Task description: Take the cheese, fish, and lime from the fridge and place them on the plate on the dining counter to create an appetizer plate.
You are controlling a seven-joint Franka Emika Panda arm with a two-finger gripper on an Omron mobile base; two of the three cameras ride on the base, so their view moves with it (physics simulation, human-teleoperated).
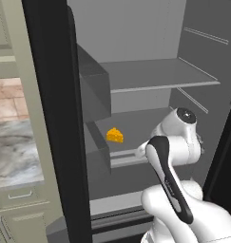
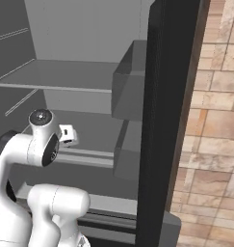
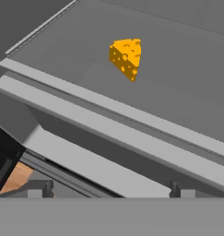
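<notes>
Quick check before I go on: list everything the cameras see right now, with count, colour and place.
cheese: one, yellow-orange wedge, alone on the middle fridge shelf, left of the arm.
fridge: one, black outside with grey interior, doors open, directly ahead.
shelves: two in view, grey, one above the cheese and one under it.
door bins: two on each door, grey, stacked on the inner door faces.
cabinets: sage-green, left of the fridge, with a marble top.
brick wall: tan and pink, right of the fridge.
arm: one, white with dark joints, reaching toward the middle shelf.
pincer: one, grey tips wide open, short of the shelf edge, holding nothing.
</notes>
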